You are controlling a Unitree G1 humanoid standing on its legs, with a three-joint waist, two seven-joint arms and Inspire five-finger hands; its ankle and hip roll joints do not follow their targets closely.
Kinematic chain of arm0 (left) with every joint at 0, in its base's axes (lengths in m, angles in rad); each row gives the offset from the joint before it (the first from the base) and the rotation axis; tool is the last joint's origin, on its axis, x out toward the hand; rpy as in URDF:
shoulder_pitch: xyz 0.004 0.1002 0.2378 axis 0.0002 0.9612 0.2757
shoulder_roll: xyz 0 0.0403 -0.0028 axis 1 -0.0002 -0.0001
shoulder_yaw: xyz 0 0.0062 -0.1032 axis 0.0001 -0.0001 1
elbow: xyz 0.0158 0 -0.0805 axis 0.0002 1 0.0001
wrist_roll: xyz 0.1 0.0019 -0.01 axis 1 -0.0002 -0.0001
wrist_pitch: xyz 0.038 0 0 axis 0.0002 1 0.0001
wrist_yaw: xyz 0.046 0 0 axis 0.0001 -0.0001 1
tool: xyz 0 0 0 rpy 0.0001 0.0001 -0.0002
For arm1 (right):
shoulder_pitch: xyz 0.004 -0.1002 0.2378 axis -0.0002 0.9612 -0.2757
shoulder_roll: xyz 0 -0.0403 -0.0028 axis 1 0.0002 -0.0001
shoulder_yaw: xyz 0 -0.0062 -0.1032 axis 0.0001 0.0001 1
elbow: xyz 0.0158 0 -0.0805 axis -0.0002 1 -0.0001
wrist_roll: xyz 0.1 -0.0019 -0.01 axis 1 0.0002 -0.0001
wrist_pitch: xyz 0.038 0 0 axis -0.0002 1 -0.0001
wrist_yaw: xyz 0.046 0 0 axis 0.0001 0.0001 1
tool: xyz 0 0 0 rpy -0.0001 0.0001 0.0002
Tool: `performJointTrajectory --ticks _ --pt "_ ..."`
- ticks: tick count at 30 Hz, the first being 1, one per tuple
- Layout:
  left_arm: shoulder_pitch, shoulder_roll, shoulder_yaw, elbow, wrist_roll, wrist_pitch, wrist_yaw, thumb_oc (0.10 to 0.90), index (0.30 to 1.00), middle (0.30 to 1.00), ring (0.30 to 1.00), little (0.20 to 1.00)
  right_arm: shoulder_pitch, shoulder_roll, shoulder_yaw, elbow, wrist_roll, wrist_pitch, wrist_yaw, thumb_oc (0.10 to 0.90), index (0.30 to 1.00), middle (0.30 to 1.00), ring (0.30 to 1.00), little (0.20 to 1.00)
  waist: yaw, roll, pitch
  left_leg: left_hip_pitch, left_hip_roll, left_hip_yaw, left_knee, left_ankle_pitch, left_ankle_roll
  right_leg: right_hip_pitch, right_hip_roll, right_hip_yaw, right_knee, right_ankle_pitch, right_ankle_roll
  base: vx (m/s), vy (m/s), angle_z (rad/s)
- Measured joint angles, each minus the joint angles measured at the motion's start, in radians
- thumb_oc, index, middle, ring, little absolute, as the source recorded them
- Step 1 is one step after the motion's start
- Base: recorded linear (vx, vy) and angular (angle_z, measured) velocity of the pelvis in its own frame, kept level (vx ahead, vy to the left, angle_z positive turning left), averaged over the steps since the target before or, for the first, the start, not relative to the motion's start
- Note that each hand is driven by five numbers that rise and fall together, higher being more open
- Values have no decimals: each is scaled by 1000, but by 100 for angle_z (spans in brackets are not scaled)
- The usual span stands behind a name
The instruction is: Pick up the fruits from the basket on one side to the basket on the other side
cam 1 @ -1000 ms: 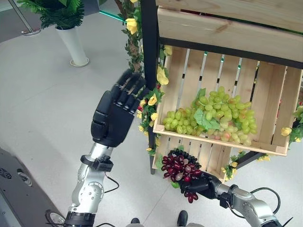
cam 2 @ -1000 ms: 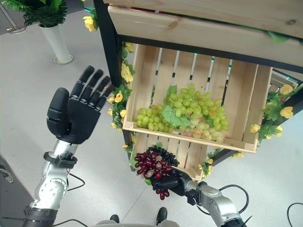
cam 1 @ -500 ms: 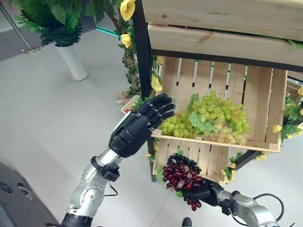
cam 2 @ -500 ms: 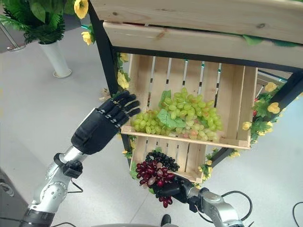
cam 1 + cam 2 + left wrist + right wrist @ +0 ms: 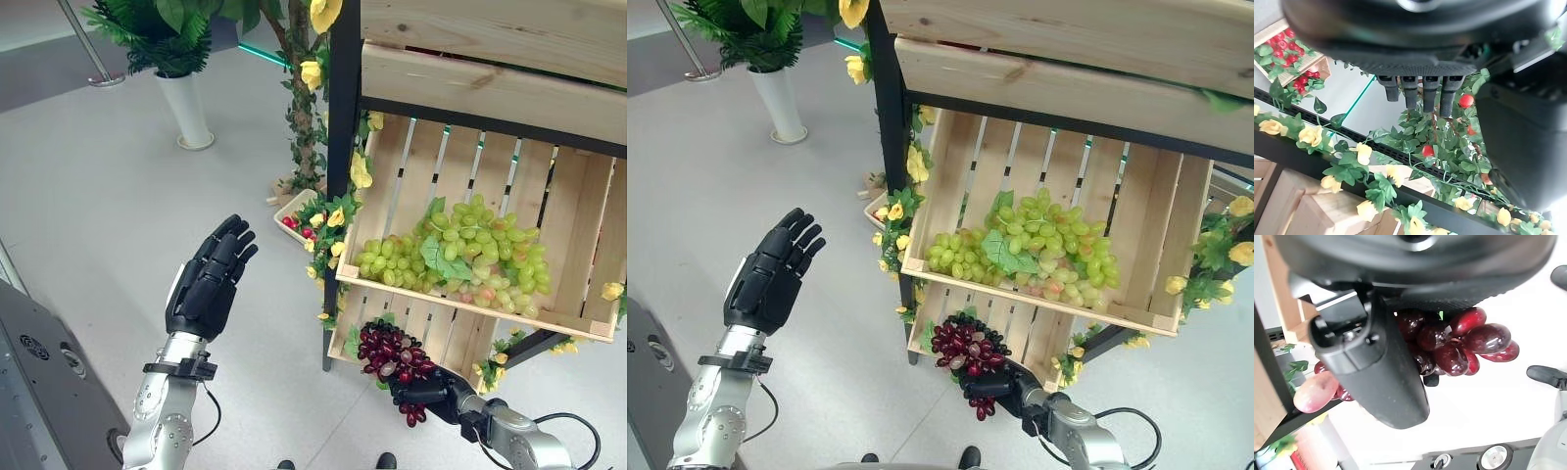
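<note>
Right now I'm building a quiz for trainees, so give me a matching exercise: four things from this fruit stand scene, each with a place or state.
Things:
1. green grapes
2. red grapes
3. left hand
4. white pot

Places or states:
A. raised over the floor, fingers straight, holding nothing
B. on the floor, holding a green plant
C. piled in the wooden crate
D. held in the right hand

Pairs: 1-C, 2-D, 3-A, 4-B
</note>
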Motion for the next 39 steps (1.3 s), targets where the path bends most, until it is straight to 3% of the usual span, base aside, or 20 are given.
performJointTrajectory --ticks 2,7,13,18,23,31,39 --pt "0 -2 -1 0 -1 0 17 800 900 900 900 900 0 18 0 14 0 -3 -13 400 300 300 300 300 1 -7 9 0 0 0 0 0 0 0 0 -1 0 0 0 20 6 0" --pt "-10 -2 -1 85 135 -4 208 800 900 900 900 900 -3 23 1 17 -27 -24 -72 400 300 300 300 300 2 4 28 -5 -1 -11 0 0 0 6 -1 -6 1 -3 2 27 18 6" --pt "1 -2 -15 204 166 4 272 800 900 900 900 900 -24 23 -9 17 -31 -89 -178 400 300 300 300 300 7 3 67 -4 -1 -19 0 1 -1 7 -1 -8 4 -4 2 5 7 4" --pt "-22 1 -73 296 171 2 296 800 900 900 900 900 -95 22 -29 70 -31 -166 -239 400 300 300 300 300 8 -1 81 -30 -1 -20 10 1 0 -14 -1 -9 4 -3 2 -88 -34 1" --pt "-90 2 -130 368 168 1 303 800 900 900 900 900 -241 9 -41 165 -30 -235 -340 400 300 300 300 300 11 -1 156 -83 1 -34 55 0 -3 -36 0 -23 5 2 -5 -98 -57 10" --pt "-169 4 -145 423 137 0 301 800 900 900 900 900 -388 -38 -41 255 -78 -275 -494 400 300 300 300 300 59 31 268 -123 7 -67 183 -49 -9 5 1 -58 17 -2 -15 21 -63 14" --pt "-157 53 -159 430 119 3 260 800 900 900 900 900 -470 -71 -40 367 -239 -287 -607 400 300 300 300 300 117 19 336 -155 15 -93 273 -79 -11 11 3 -72 52 -12 -23 14 -66 9"
